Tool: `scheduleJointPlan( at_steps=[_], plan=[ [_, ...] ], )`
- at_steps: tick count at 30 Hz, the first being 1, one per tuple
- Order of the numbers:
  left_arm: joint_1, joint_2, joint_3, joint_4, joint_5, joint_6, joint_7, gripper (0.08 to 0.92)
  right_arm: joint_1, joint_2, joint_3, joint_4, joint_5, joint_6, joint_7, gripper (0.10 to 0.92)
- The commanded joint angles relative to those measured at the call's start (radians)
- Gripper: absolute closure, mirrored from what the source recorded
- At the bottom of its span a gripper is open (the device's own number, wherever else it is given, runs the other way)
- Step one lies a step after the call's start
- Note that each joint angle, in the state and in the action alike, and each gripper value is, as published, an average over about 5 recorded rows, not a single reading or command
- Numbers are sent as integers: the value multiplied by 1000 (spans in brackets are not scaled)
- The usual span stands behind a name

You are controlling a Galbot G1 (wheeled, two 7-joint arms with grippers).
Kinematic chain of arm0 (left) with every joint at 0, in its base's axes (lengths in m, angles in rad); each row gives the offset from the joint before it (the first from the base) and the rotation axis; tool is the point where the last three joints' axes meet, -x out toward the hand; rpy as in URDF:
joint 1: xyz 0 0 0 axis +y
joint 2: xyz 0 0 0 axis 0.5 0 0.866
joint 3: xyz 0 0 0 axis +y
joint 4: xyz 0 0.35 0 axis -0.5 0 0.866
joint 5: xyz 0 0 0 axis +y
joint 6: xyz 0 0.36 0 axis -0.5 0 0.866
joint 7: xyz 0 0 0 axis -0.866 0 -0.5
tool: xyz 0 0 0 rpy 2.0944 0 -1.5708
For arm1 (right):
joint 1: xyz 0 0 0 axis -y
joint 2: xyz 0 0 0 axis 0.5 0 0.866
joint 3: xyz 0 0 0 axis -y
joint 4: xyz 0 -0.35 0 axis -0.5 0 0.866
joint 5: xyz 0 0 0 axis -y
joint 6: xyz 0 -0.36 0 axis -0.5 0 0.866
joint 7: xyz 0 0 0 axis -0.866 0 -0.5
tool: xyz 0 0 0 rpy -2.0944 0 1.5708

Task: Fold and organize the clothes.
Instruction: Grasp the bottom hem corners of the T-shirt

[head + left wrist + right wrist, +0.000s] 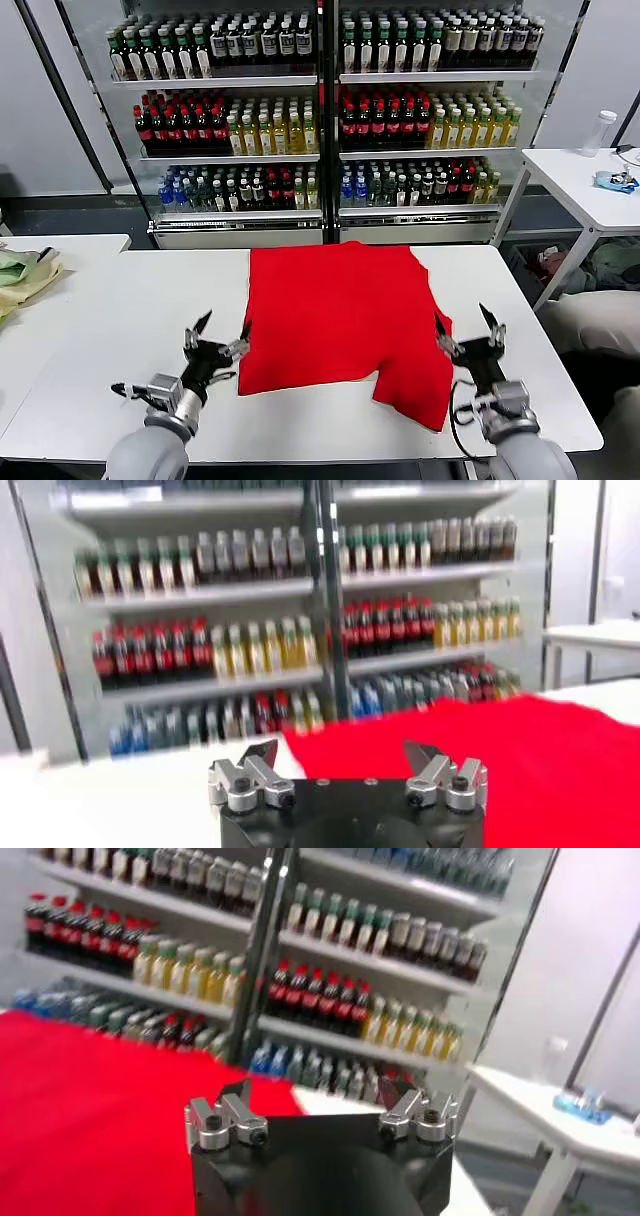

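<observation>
Left hand (spread), right hand, red T-shirt

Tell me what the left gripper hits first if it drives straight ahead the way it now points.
Likely the red T-shirt: the open left gripper points at its near left edge, hovering above the table, though depth is unclear.

T-shirt: soft matt red cloth, lightly creased. Worktop: smooth white, slight sheen. Left end effector: black body, bare metal finger mounts.
</observation>
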Motion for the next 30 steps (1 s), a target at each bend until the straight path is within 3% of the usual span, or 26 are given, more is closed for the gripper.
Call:
scheduleJointPlan(
  at_steps=[1, 17, 22, 30],
  plan=[
    [99, 34, 142, -71, -105, 163, -235, 177, -218, -27, 13, 60, 80, 0, 15, 203],
    [28, 29, 130, 25, -202, 146, -311, 177, -127, 27, -54, -28, 98, 7, 52, 218],
    [38, 27, 134, 24, -198, 144, -291, 213, -113, 24, -58, -35, 146, -11, 64, 344],
    [50, 9, 136, 21, -194, 144, -274, 440, -95, 19, -70, -49, 201, -26, 49, 568]
  ],
)
